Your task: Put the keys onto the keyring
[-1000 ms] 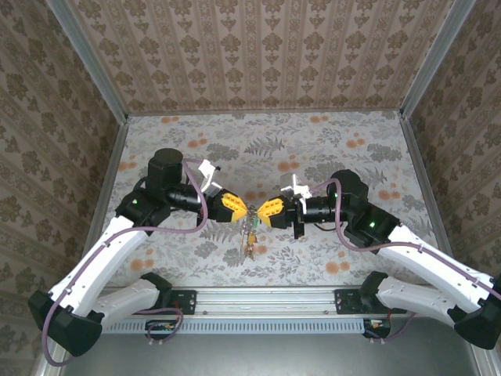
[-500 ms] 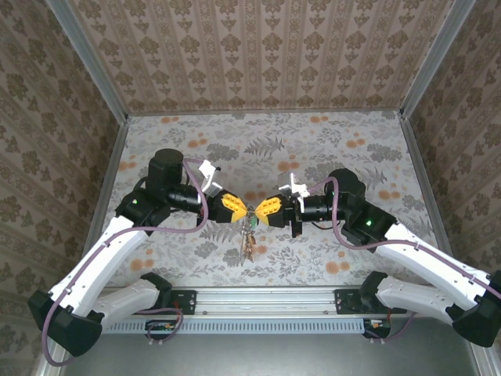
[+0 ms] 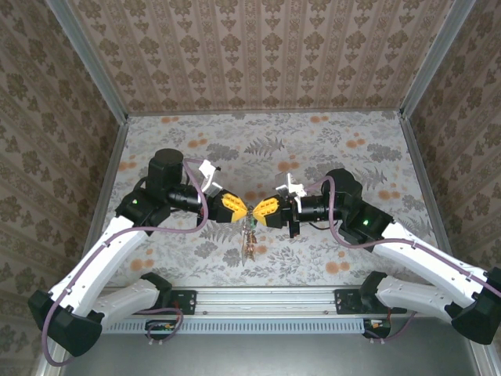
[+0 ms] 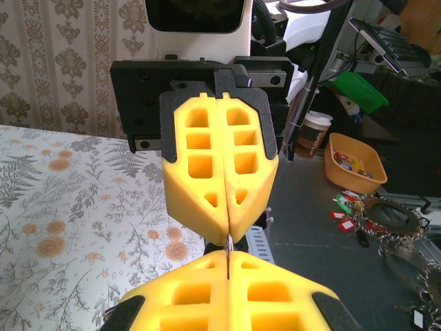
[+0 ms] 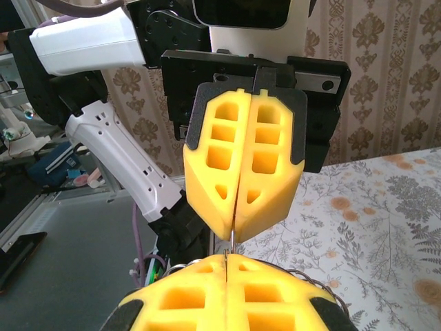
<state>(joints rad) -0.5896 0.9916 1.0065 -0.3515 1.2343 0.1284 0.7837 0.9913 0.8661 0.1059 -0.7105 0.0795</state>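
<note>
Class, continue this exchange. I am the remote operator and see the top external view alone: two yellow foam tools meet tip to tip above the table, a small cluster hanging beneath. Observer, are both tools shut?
Observer: Yes. The left wrist view shows the right yellow foam tool and the left yellow foam tool, each with fingers pressed flat together.
Operator: Anything between the tips?
Observer: A thin metal sliver runs from one seam into the other; wire or key blade, I cannot tell.
Operator: Where is the ring?
Observer: The right wrist view shows a thin dark-grey wire loop curving out either side of the right tool's fingers.
</note>
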